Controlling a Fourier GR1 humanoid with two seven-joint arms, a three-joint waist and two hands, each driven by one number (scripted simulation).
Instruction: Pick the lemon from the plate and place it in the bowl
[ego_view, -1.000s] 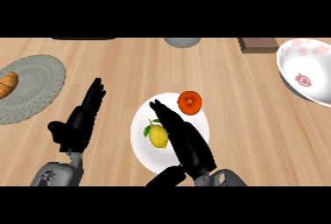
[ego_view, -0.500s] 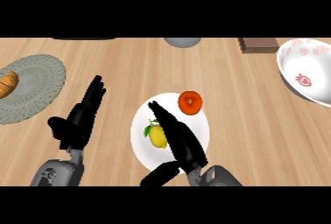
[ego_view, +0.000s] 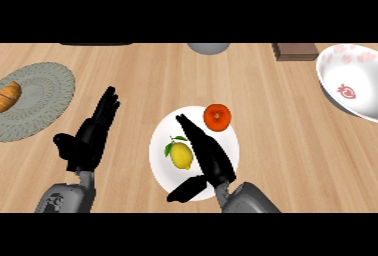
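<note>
A yellow lemon (ego_view: 181, 154) with a green leaf lies on the left half of a white plate (ego_view: 229, 142) in the middle of the counter. My right hand (ego_view: 209, 157) hovers over the plate just right of the lemon, fingers straight, thumb spread low toward the plate's near rim. It is open and holds nothing. A white bowl (ego_view: 347, 82) with red strawberry prints stands at the far right. My left hand (ego_view: 90, 137) rests open left of the plate, fingers pointing away.
A red tomato (ego_view: 218, 116) sits on the plate's far right part. A round grey woven mat (ego_view: 40, 97) with a croissant (ego_view: 9, 96) lies at the left. A grey object (ego_view: 208, 48) and a brown block (ego_view: 295, 51) stand at the far edge.
My right hand has moved slightly forward, away from the near edge, staying beside the lemon. The left hand and the lemon have not moved.
</note>
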